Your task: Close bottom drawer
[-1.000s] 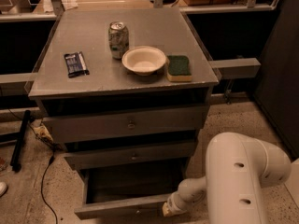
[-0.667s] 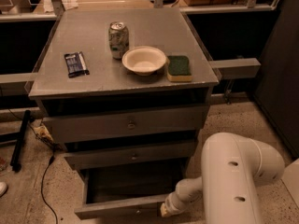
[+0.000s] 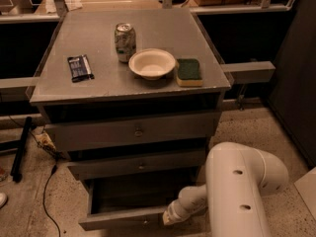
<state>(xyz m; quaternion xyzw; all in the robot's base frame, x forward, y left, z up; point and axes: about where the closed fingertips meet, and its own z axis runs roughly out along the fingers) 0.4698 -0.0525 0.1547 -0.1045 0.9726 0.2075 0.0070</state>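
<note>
White gripper (image 3: 169, 217) edged left at bottom drawer (image 3: 123, 220) front.

Grey bottom drawer (image 3: 123, 220) pulled open, gripper (image 3: 168, 217) at its front

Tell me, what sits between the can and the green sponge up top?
A white bowl, seen in the camera view. The gripper is down low, at the front of the open bottom drawer.

Can (image 3: 125, 42), bowl (image 3: 152, 63), sponge (image 3: 189, 71), snack pkt (image 3: 80, 67)
</note>
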